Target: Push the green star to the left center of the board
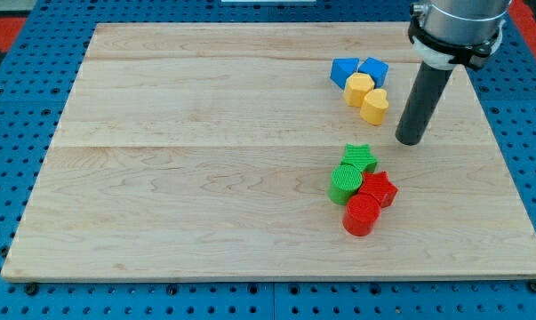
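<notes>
Above-right of green star [360, 157] | my tip [409, 141], clear of blocks | tool: none visible | writing: none

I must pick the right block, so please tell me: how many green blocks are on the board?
2. The green star sits right of centre; the green cylinder touches it just below-left. My tip is up-right of the star. None seems hidden.

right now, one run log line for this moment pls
tip: upper right of green star, apart | star: touching green cylinder, red star | push: not begun | target: left center
</notes>
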